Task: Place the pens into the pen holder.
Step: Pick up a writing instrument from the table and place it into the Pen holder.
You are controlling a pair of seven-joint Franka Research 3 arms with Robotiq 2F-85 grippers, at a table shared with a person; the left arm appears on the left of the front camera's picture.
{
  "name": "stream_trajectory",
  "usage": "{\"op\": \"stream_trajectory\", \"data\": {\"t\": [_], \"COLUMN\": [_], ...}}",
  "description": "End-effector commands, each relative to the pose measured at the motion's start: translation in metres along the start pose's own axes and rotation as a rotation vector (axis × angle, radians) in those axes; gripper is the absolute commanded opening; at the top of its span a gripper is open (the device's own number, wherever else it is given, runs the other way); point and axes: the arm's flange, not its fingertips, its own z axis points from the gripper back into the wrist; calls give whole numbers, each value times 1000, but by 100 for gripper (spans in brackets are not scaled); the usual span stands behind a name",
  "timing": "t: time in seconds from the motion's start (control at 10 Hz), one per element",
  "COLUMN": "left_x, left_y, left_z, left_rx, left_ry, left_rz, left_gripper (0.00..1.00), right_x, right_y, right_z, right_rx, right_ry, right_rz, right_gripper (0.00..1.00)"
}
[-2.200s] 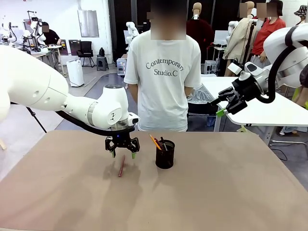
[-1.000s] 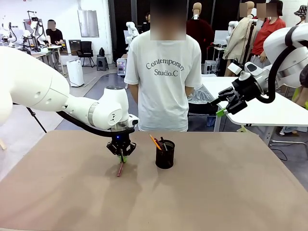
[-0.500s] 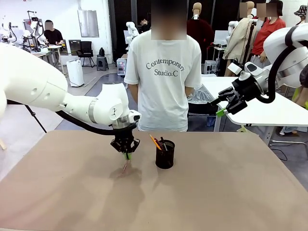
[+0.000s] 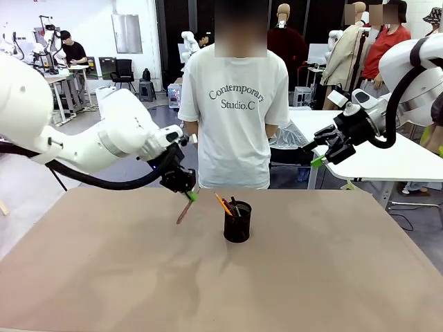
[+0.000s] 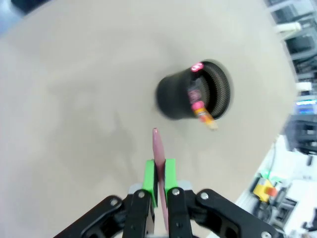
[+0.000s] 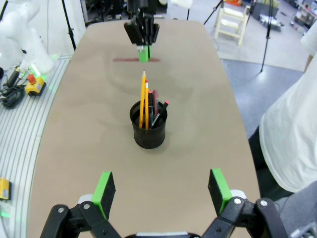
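My left gripper (image 4: pixel 189 194) is shut on the thin reddish-brown pen (image 4: pixel 183 211), which hangs tilted above the table, left of the pen holder (image 4: pixel 237 222). In the left wrist view the pen (image 5: pixel 158 148) sticks out between the green pads (image 5: pixel 149 181), pointing toward the black mesh holder (image 5: pixel 174 97). The holder (image 6: pixel 148 132) contains the yellow-orange pencil (image 6: pixel 143 99) and the black marker with its pink-red end (image 6: pixel 166 102). My right gripper (image 4: pixel 322 156) is raised at the far right, and its jaws (image 6: pixel 161 191) are spread wide with nothing between them.
A person in a white T-shirt (image 4: pixel 235 104) stands at the far edge, right behind the holder. The brown table (image 4: pixel 311 277) stretches bare around the holder. A white table (image 4: pixel 387 159) lies behind my right arm.
My left gripper came down open over the pen lying on the table, shut on it, then lifted it and tilted back. The right arm has stayed still.
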Motion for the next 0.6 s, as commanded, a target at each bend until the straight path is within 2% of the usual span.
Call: {"op": "stream_trajectory", "data": {"t": [0.0, 0.2, 0.3, 0.5], "left_x": [-31, -38, -42, -57], "left_y": [9, 9, 12, 17], "left_z": [13, 22, 26, 30], "left_rx": [-235, -350, -386, -397], "left_ry": [-151, -376, -480, -648], "left_rz": [-195, -378, -424, -699], "left_gripper": [0, 0, 0, 0], "right_x": [2, 2, 2, 2], "right_y": [1, 1, 1, 1], "right_z": [1, 1, 1, 1], "right_rx": [-1, -1, -1, -1], "right_ry": [-1, -1, -1, -1], "right_rz": [4, 4, 4, 4], "right_gripper": [100, 100, 100, 100]}}
